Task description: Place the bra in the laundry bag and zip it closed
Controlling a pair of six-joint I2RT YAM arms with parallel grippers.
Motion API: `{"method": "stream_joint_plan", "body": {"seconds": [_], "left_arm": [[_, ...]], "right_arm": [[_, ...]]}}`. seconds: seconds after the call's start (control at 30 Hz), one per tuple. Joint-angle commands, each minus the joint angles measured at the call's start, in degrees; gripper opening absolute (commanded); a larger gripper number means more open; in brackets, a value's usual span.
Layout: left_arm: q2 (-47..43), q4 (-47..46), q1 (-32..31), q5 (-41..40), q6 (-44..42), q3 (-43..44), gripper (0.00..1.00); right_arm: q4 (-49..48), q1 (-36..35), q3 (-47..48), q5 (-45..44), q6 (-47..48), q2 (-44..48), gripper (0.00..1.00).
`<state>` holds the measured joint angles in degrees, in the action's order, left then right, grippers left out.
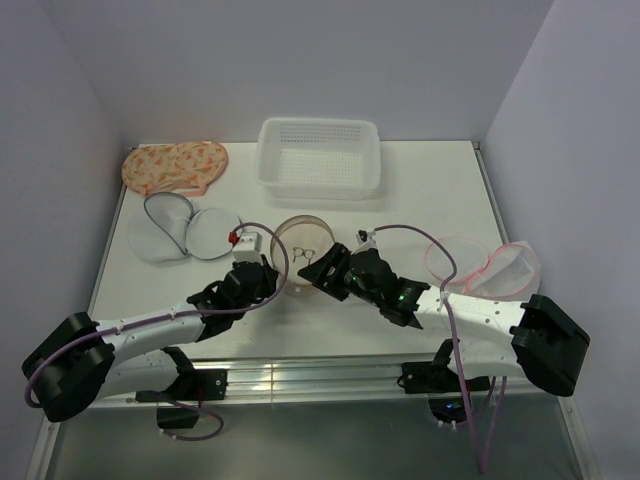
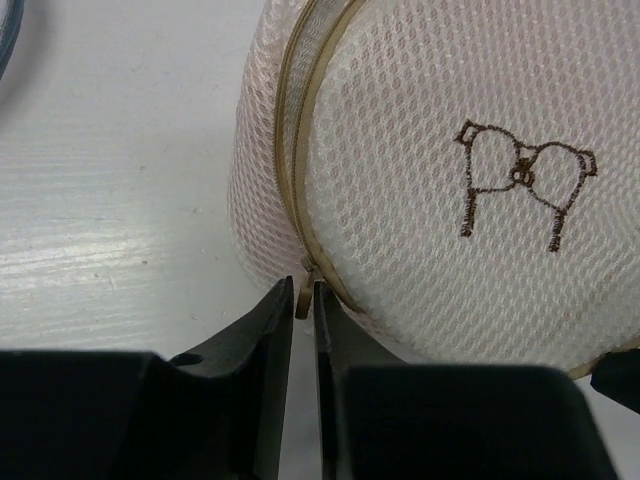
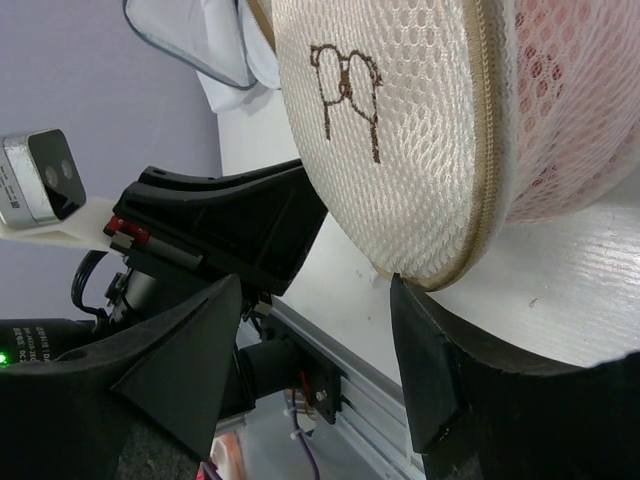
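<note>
The round white mesh laundry bag (image 1: 303, 247) with a tan zip rim and a small line drawing stands at the table's middle. It fills the left wrist view (image 2: 450, 200) and the right wrist view (image 3: 400, 130). Pink-red fabric (image 3: 575, 110) shows through its mesh side wall and seems to be the bra. My left gripper (image 1: 271, 273) is at the bag's left and is shut on the tan zip pull (image 2: 303, 298) at the rim. My right gripper (image 1: 323, 268) is open at the bag's right, and one fingertip (image 3: 420, 310) touches the rim.
A white slotted basket (image 1: 320, 127) stands at the back centre. A peach floral padded piece (image 1: 175, 165) lies at the back left, with grey-rimmed mesh bags (image 1: 180, 230) in front of it. Pink-rimmed mesh bags (image 1: 480, 265) lie at the right, near my right arm.
</note>
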<state>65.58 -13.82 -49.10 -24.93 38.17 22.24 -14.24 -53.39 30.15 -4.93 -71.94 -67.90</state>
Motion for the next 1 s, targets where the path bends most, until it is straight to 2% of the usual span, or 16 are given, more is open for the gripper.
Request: {"method": "stream_joint_plan", "body": {"seconds": [0.0, 0.03, 0.1, 0.4, 0.73, 0.87, 0.97], "left_arm": [[0.2, -1.9, 0.0, -0.6, -1.6, 2.9, 0.19], [0.2, -1.7, 0.0, -0.5, -1.7, 3.2, 0.1], [0.0, -1.2, -0.1, 0.0, -1.7, 3.6, 0.0], [-3.2, 3.3, -2.6, 1.3, -0.8, 5.0, 0.0], [-7.0, 6.7, -6.0, 3.2, 1.6, 5.1, 0.0], [-8.7, 7.7, -6.6, 4.4, 2.1, 5.2, 0.0], [-9.2, 8.3, -7.2, 5.4, 2.5, 5.4, 0.0]], "right_arm": [[0.2, -0.3, 1.9, -1.7, 1.0, 1.1, 0.68], [0.2, -0.4, 1.9, -1.5, 0.9, 0.9, 0.68], [0.1, -1.1, 2.0, -1.5, 0.7, 0.5, 0.68], [-2.6, -5.9, -1.5, -3.9, -6.4, 0.4, 0.7], [-3.4, -6.0, -2.6, -6.4, -13.1, -2.4, 0.71], [-2.9, -5.7, -2.3, -8.4, -14.3, -2.9, 0.69], [-2.4, -5.2, -1.9, -9.7, -14.5, -3.0, 0.64]]}}
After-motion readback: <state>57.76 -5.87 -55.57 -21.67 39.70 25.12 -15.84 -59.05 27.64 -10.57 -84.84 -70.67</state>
